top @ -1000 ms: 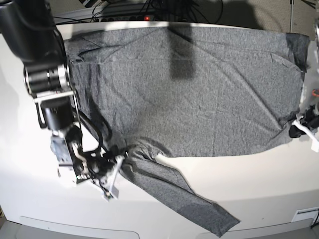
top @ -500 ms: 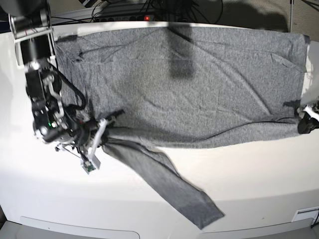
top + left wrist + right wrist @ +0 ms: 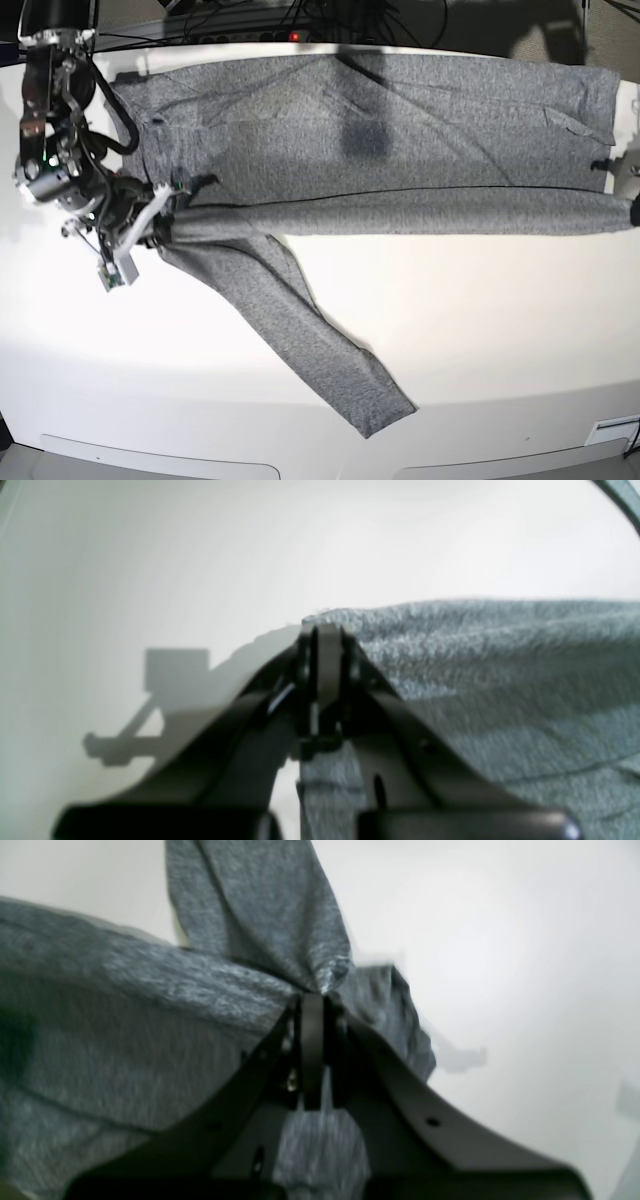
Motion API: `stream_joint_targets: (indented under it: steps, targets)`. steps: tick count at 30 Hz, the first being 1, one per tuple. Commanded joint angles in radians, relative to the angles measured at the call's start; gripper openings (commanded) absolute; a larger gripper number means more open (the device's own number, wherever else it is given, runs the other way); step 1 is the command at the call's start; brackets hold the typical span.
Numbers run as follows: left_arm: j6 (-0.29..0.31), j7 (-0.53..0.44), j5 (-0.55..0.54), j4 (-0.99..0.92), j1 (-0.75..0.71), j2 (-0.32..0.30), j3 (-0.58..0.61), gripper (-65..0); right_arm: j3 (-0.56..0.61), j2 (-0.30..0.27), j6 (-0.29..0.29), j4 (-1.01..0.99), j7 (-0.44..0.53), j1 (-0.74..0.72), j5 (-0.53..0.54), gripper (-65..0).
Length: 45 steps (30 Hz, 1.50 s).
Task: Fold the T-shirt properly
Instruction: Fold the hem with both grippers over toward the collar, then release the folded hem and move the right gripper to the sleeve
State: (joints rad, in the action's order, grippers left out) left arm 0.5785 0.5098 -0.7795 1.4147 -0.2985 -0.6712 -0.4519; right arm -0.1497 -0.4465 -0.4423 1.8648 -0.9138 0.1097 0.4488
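We see a smooth white table point(image 3: 480, 330) with a rounded near edge, dark cables trailing along its far side. The T-shirt point(image 3: 400, 140) lies spread across the far half, a heathered grey knit with soft creases, its near edge doubled over into a long rolled band running left to right. One sleeve point(image 3: 300, 340) trails diagonally toward the near edge, flat and tapering. At the left, the right gripper point(image 3: 312, 1005) has its dark jaws pinched tight on a bunched fold of the cloth. At the far right, the left gripper point(image 3: 325, 635) likewise clamps the fabric's edge, jaws closed.
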Motion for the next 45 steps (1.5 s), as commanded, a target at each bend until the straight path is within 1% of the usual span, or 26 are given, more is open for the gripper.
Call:
stream_joint_targets:
  steps: [1, 6, 8, 14, 17, 19, 21, 22, 23, 25, 26, 27, 28, 31, 34, 35, 38, 40, 43, 45]
  targets:
    - [-0.002, -0.023, -0.014, 0.019, -0.006, -0.020, -0.027, -65.0, -0.016, -0.016, -0.003, 0.028, 0.009, 0.003, 0.005, -65.0]
    - [-0.002, -0.013, -0.013, 0.021, -0.074, -0.001, -0.052, -65.0, -0.027, -0.016, -0.006, 0.049, 0.005, 0.081, 0.000, -65.0]
    - [-0.002, -0.013, 0.007, 0.021, -0.090, 0.013, -0.052, -65.0, -0.027, -0.016, -0.006, 0.049, 0.005, 0.106, 0.000, -65.0]
    - [-0.002, -0.018, 0.138, 0.021, -0.101, 0.093, -0.052, -65.0, -0.027, -0.016, -0.006, 0.048, 0.002, 0.170, -0.004, -65.0]
    - [-0.002, -0.078, 0.224, 0.021, -0.100, 0.131, -0.052, -65.0, -0.027, -0.016, -0.006, 0.045, -0.005, 0.192, -0.003, -65.0]
    - [-0.002, -0.106, 0.270, 0.021, -0.101, 0.145, -0.052, -65.0, -0.027, -0.016, -0.006, 0.037, -0.018, 0.192, -0.007, -65.0]
    - [-0.002, -0.107, 0.297, 0.021, -0.100, 0.147, -0.052, -65.0, -0.027, -0.016, -0.006, 0.037, -0.032, 0.192, -0.029, -65.0]
    - [-0.002, -0.108, 0.307, 0.021, -0.100, 0.146, -0.052, -65.0, -0.027, -0.016, -0.006, 0.037, -0.029, 0.192, -0.043, -61.4]
    - [-0.002, -0.108, 0.312, 0.021, -0.100, 0.146, -0.052, -63.7, -0.027, -0.016, -0.006, 0.037, -0.029, 0.192, -0.057, -54.0]
    - [-0.003, -0.108, 0.311, 0.021, -0.099, 0.143, -0.052, -47.7, -0.027, -0.016, -0.006, 0.037, -0.026, 0.190, -0.060, -39.9]
    - [-0.003, -0.107, 0.309, 0.021, -0.098, 0.141, -0.052, -40.8, -0.027, -0.016, -0.006, 0.037, -0.014, 0.189, -0.060, -34.3]
    - [-0.006, -0.109, 0.308, 0.021, -0.097, 0.139, -0.053, -35.9, -0.027, -0.016, -0.006, 0.037, 0.005, 0.189, -0.060, -30.3]
    - [-0.008, -0.116, 0.309, 0.021, -0.097, 0.138, -0.053, -33.3, -0.027, -0.016, -0.006, 0.037, 0.027, 0.189, -0.060, -28.2]
    - [-0.018, -0.119, 0.309, 0.021, -0.098, 0.127, -0.053, -32.3, -0.027, -0.016, -0.006, 0.037, 0.065, 0.175, -0.059, -27.8]
    - [-0.024, -0.119, 0.308, 0.021, -0.097, 0.100, -0.052, -32.4, -0.027, -0.016, -0.006, 0.037, 0.068, 0.133, -0.042, -27.8]
    - [-0.044, -0.120, 0.308, 0.022, -0.095, 0.090, -0.052, -32.3, -0.027, -0.016, -0.006, 0.037, 0.077, 0.113, -0.027, -27.8]
    - [-0.135, -0.132, 0.308, 0.022, -0.095, 0.060, -0.053, -32.3, -0.026, -0.015, -0.006, 0.021, 0.082, 0.037, 0.044, -27.8]
    - [-0.172, -0.138, 0.308, 0.023, -0.092, 0.052, -0.052, -32.3, -0.026, -0.007, -0.006, -0.026, 0.072, -0.032, 0.074, -27.8]
    - [-0.172, -0.137, 0.293, 0.023, -0.079, 0.059, -0.052, -32.4, -0.024, 0.026, -0.006, -0.146, 0.055, -0.156, 0.087, -27.8]
    - [-0.171, -0.137, 0.241, 0.023, -0.078, 0.059, -0.052, -32.4, -0.010, 0.052, -0.006, -0.242, 0.050, -0.245, 0.087, -27.8]
